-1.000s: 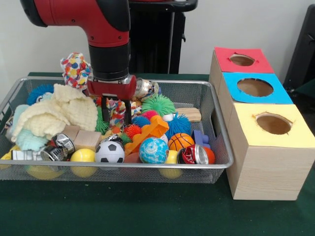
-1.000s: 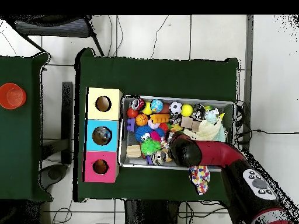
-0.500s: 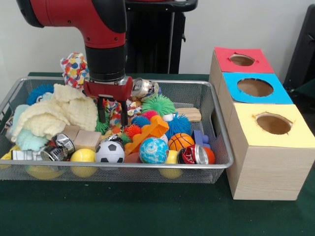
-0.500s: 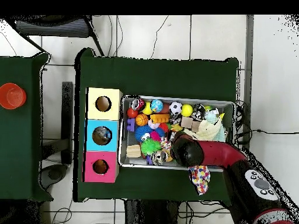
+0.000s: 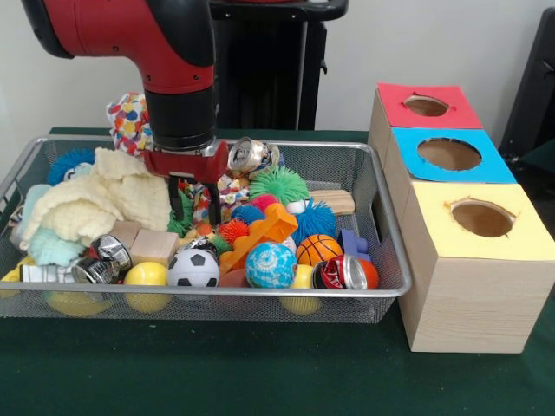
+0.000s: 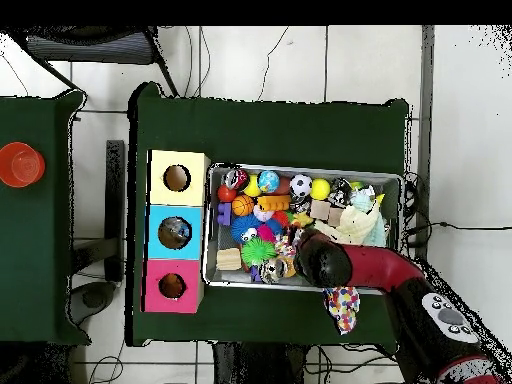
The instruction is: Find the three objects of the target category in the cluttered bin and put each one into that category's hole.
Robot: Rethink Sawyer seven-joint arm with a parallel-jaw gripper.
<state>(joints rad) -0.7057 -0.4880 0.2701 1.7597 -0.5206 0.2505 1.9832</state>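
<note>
Nearest you, the balls (image 5: 192, 269) and cans (image 5: 345, 272) lie untouched in the bin (image 5: 381, 221). Behind them the gripper (image 5: 195, 211) has lowered slightly, fingers apart, seemingly empty: no grasp. Target category is unclear; holes (image 5: 481, 217) remain empty.

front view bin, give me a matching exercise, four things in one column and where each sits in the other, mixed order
Things:
1 soccer ball
2 wooden plank
3 cream cloth
4 basketball

Places:
A back right of the bin
B left half, heaped on top
C front row, beside the yellow ball
D right of the orange block

Pairs: 1-C, 2-A, 3-B, 4-D
</note>
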